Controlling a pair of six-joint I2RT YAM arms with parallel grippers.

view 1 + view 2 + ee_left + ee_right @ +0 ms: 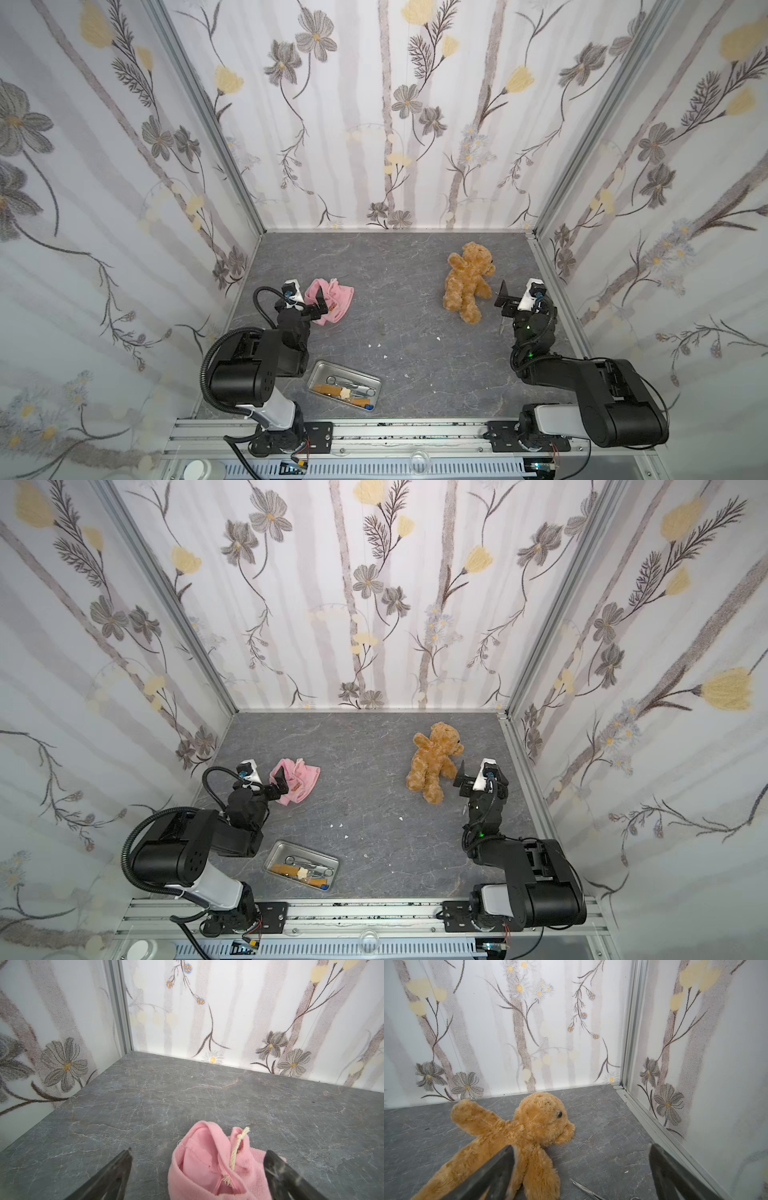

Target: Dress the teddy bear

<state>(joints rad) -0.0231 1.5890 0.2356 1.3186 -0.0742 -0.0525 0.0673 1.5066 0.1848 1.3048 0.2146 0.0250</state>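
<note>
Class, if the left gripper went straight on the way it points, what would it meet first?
Most likely the crumpled pink fleece garment with a cream drawstring: it lies between the jaws of the open left gripper, though depth is unclear.

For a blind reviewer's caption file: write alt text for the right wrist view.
A golden-brown teddy bear lies sprawled on the grey table just beyond the open right gripper, one dark finger overlapping its body. Metal scissors lie by its leg; floral walls stand behind.
</note>
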